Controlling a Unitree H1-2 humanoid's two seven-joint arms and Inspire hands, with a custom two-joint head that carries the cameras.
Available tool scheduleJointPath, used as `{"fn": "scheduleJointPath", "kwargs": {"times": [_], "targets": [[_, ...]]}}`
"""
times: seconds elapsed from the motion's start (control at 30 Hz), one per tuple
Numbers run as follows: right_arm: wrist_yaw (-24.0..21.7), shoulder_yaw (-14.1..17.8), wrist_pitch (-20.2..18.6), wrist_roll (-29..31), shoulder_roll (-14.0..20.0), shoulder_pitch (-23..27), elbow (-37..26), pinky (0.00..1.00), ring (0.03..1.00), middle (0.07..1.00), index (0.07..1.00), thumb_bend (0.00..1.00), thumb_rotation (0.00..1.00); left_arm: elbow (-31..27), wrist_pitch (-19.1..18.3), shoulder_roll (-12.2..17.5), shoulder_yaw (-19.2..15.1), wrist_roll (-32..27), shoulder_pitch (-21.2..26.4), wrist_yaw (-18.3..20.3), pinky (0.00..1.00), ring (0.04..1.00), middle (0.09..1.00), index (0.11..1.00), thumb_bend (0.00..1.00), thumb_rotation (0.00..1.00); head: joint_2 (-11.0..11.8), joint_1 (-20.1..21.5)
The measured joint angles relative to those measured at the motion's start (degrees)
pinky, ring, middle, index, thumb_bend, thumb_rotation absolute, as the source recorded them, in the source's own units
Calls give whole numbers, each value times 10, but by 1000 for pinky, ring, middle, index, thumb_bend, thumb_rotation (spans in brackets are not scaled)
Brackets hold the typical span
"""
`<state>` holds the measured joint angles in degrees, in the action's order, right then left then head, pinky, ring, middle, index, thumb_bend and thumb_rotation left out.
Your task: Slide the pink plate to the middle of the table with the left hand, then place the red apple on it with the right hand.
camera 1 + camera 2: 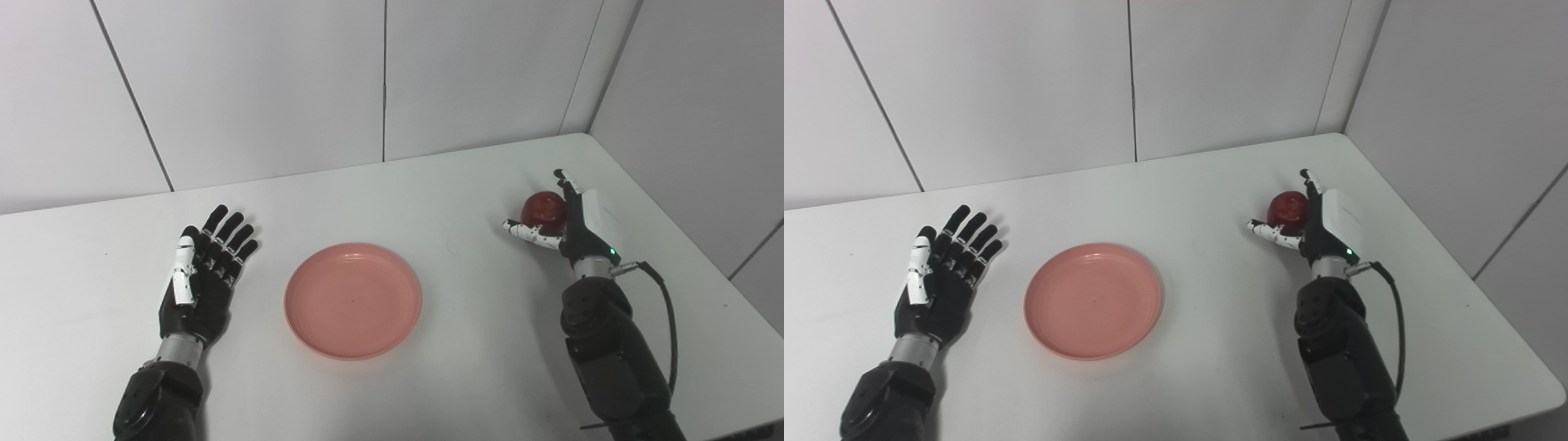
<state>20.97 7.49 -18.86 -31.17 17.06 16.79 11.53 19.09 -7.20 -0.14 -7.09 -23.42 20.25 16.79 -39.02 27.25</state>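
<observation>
The plate (pixel 353 300) lies on the table (pixel 429 196) just right of the left hand (pixel 205 275). The apple (pixel 542 209) sits between the right hand's thumb and fingers.

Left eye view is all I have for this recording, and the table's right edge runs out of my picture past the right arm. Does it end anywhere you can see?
Observer: Yes. In the right eye view the table ends in a rounded near-right corner, inside the picture, beyond the right arm.
Operator: And is the fruit gripped yet?
Observer: Not yet. The right eye view shows a little less of the red apple. The right hand has its thumb low in front of it and a fingertip above it, and its fingers look straight rather than curled.
</observation>
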Motion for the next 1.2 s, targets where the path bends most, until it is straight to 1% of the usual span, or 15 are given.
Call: {"fn": "scheduleJointPath", "kwargs": {"times": [0.03,0.1,0.13,0.2,0.27,0.47,0.93,1.2], "targets": [[0,-4,1,0,3,3,2,374,467,547,499,538,134,0,0,0,0,0,0,0,877,880,882,865,319,1000,0,0],[0,-8,4,2,8,7,12,362,458,537,493,527,136,0,0,0,0,0,0,0,877,879,881,866,318,1000,0,0],[0,-8,5,2,10,11,17,339,438,519,489,521,135,0,0,0,0,0,0,0,879,880,883,868,318,1000,0,0],[1,-9,5,4,13,16,23,324,422,495,487,518,133,0,0,0,0,0,0,0,881,882,886,870,317,1000,0,0],[5,-11,9,4,14,19,31,323,419,484,486,516,132,0,0,0,0,0,0,0,877,879,883,868,317,1000,0,0],[11,-15,22,7,17,20,39,331,428,485,486,515,130,0,0,1,0,0,0,0,873,876,881,866,318,1000,0,0],[15,-16,24,13,17,19,38,359,459,510,487,515,133,0,0,1,0,0,0,0,881,882,886,872,319,1000,1,-4],[9,-13,24,50,15,19,33,408,484,521,488,513,134,0,0,1,0,0,0,0,877,880,882,866,323,1000,1,-4]]}}
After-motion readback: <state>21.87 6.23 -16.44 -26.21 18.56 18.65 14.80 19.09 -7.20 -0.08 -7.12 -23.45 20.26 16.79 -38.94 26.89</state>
